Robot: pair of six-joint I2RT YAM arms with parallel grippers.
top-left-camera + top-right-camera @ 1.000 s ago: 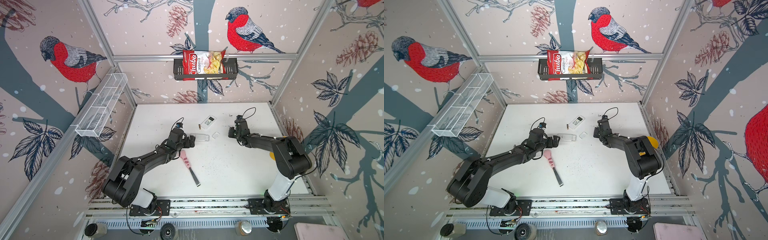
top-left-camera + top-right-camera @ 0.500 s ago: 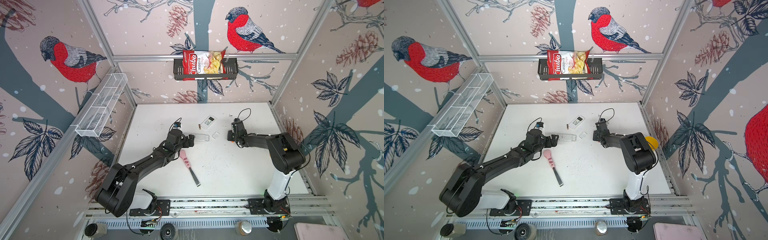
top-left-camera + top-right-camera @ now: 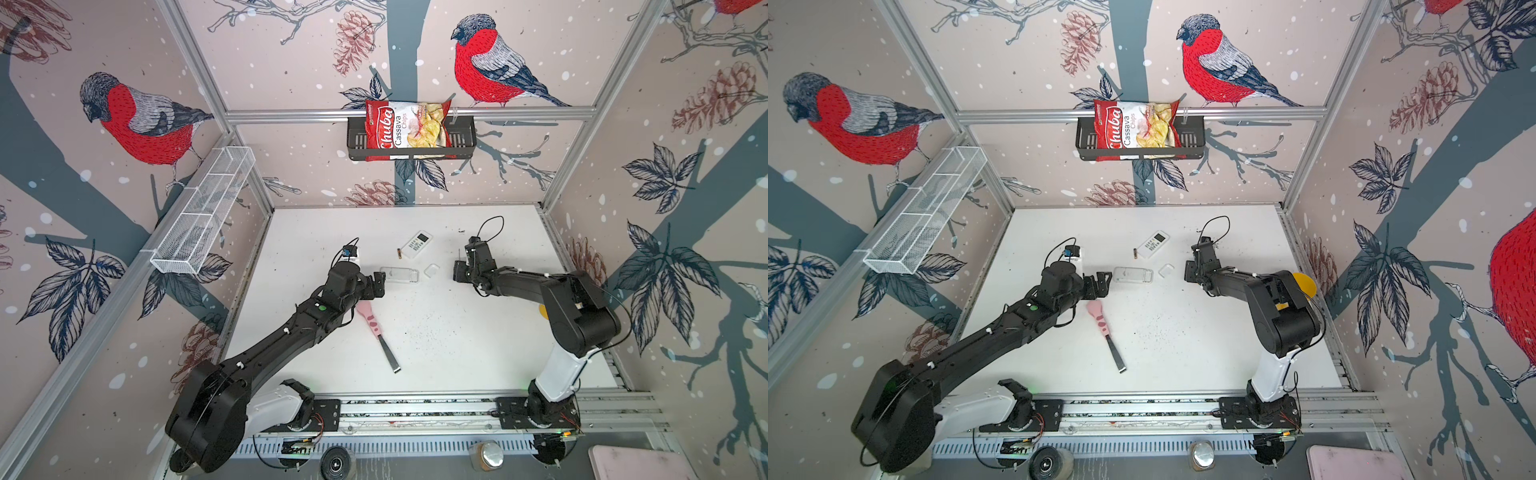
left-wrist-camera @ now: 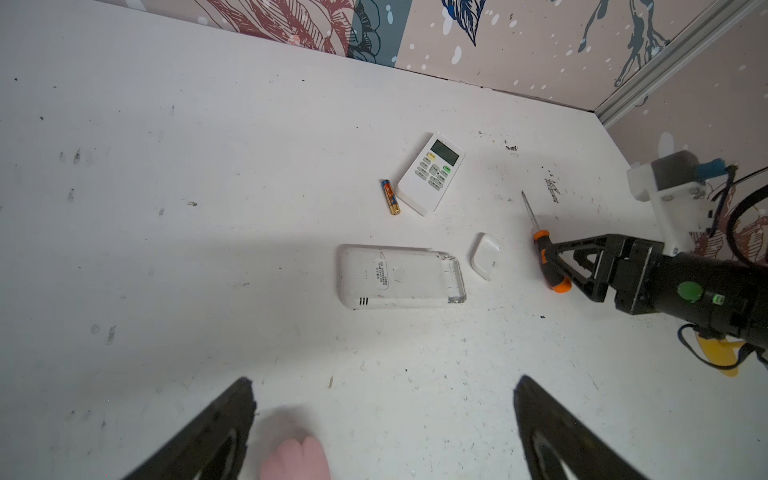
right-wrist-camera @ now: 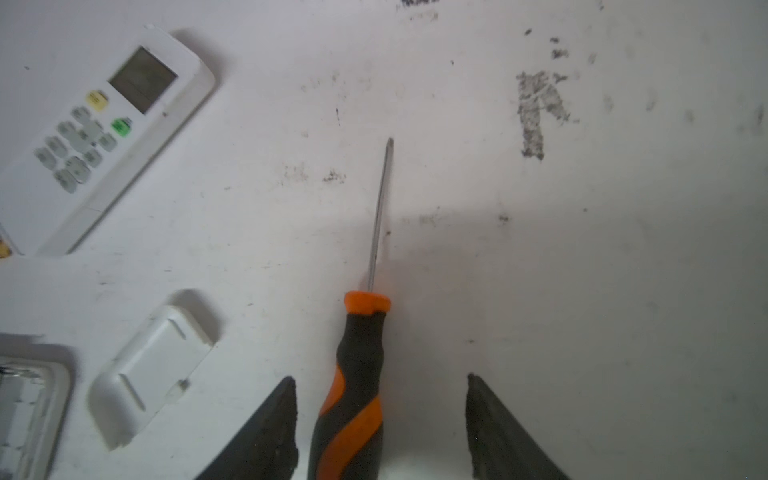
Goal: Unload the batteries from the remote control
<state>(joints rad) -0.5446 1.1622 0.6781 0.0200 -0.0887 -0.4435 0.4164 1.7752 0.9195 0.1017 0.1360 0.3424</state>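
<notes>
Battery axis: the battery (image 4: pixel 390 197) lies flat, its length running roughly away from the left gripper (image 4: pixel 384 381), gold end nearer those fingers.
Battery place: well ahead of the left fingers, past the face-down remote (image 4: pixel 399 276), just beside the face-up remote (image 4: pixel 432 170); well apart from the right gripper (image 5: pixel 381 378).
Left fingers: spread wide, holding nothing.
Right fingers: spread, the screwdriver (image 5: pixel 361 353) lying loose between them.
In the way: the face-down remote; a loose cover (image 4: pixel 485 255) lies beside it, toward the right fingers.

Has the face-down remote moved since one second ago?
No. The face-down remote keeps its place beside the loose cover and the face-up remote.
</notes>
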